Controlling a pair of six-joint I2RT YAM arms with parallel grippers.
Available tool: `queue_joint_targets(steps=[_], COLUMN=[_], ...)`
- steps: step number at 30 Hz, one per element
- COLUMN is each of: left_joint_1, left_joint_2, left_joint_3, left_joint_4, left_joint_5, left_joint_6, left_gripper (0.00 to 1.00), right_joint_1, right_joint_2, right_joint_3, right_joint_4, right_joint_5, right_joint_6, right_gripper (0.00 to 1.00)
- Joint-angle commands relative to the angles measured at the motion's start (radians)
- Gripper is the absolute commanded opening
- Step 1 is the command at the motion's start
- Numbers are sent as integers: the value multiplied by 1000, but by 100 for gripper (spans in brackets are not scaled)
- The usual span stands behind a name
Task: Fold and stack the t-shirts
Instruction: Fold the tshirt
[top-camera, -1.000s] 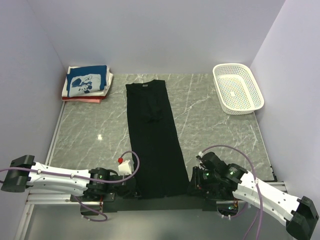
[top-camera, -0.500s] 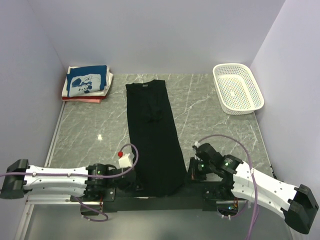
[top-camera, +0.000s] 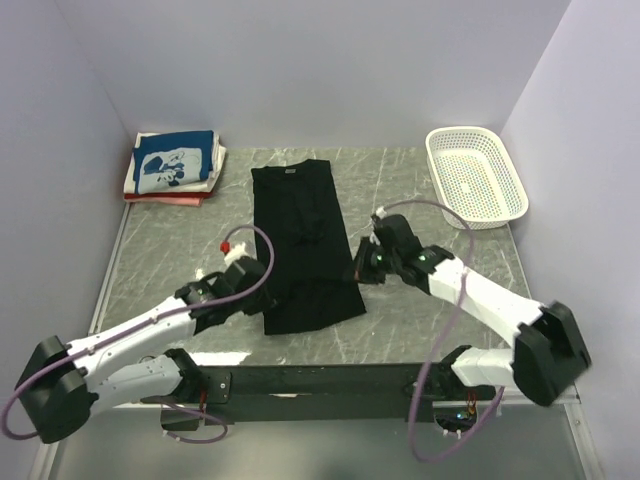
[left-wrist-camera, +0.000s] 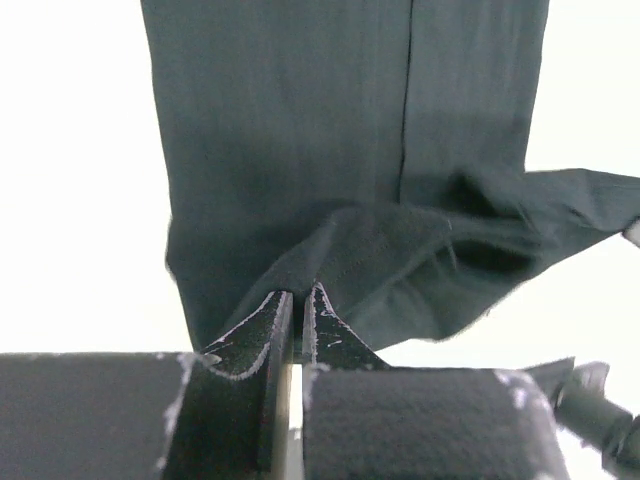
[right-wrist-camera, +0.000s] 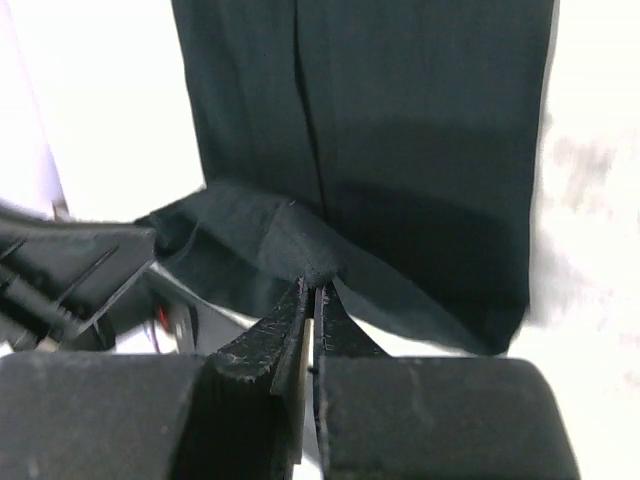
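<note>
Nearest to us, the left arm (top-camera: 130, 345) reaches across the tabletop (top-camera: 170, 265) toward 2 o'clock, and the right arm (top-camera: 480, 300) reaches toward 10 o'clock. They meet the near end of the black t-shirt (top-camera: 300, 215), one on each side.

The left pincer (top-camera: 263, 288) is pressed together on the shirt's left near corner. In its wrist view we see the two fingertips (left-wrist-camera: 280, 315) pinching a stitched edge of black cloth that rises off the layer below. The right pincer (top-camera: 356, 272) is likewise pressed together on the right near corner, and its wrist view shows a peak of cloth caught between the tips.

The shirt lies in the middle of the tabletop as a narrow strip running from 6 to 12 o'clock. Its near end is doubled back over itself, with the fold toward 6 o'clock and the lifted edge held between the two pincers, sagging a little in the middle. A lengthwise crease runs down the flat part. The far end lies flat, with a small neck label (top-camera: 291, 172) at 12 o'clock.

Farther off, at 10 o'clock from the black shirt, we see a stack of folded t-shirts (top-camera: 172, 165) in the far left corner. The top one is blue with a white print, white cloth shows under it, and a red one (top-camera: 165, 199) lies at the bottom. At 2 o'clock, well apart from the shirt, a white basket (top-camera: 500, 215) with holes in it stands in the far right corner.
</note>
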Motion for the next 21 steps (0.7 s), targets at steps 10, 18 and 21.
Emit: queue_joint_targets(steps=[10, 18, 21], left_joint_1=[308, 373, 385], left_joint_2=[222, 267, 268], left_joint_3=[121, 147, 155], left_joint_4=[249, 285, 295], left_joint_5=[61, 107, 128], left_joint_6=[162, 197, 206], left_gripper=[0, 1, 0], right_joint_1=[-90, -136, -147], right_joint_2=[445, 462, 455], right_joint_3=[311, 316, 316], right_joint_4=[208, 242, 242], right_joint_5=[26, 23, 19], right_joint_6=[-38, -24, -25], right_gripper=[0, 0, 0])
